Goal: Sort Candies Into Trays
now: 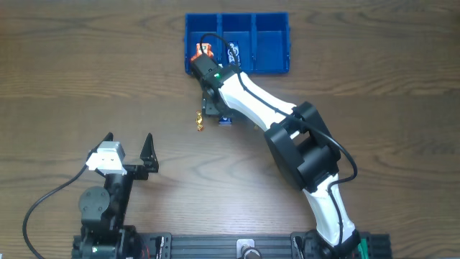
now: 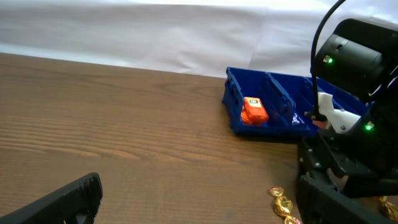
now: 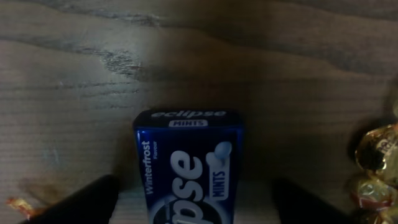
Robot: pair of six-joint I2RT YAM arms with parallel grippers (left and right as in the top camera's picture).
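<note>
Top view: saw the right arm extended up the worktop [image 1: 72, 79] and ending just short of the blue tray [image 1: 272, 50], above a blue mint box [image 1: 224, 119] lying flat on the wood. Noted a gold-wrapped candy [image 1: 200, 122] just beside that box, on the side toward the left arm. Made out an orange candy [image 1: 203, 52] in the leftmost of the tray's three compartments. From the right wrist view, caught the right gripper [image 3: 194, 202] released, with one dark finger [image 3: 93, 199] on either side of the mint box and a gap visible on both sides, gripping nothing. Found the left gripper [image 1: 129, 146] raised near its own base, well apart from tray and candies, jaws spread wide and holding nothing. From the left wrist view, picked out the same tray with the orange candy in its end compartment, and gold candies on the wood in front of it, near the black bulk of the right arm.
</note>
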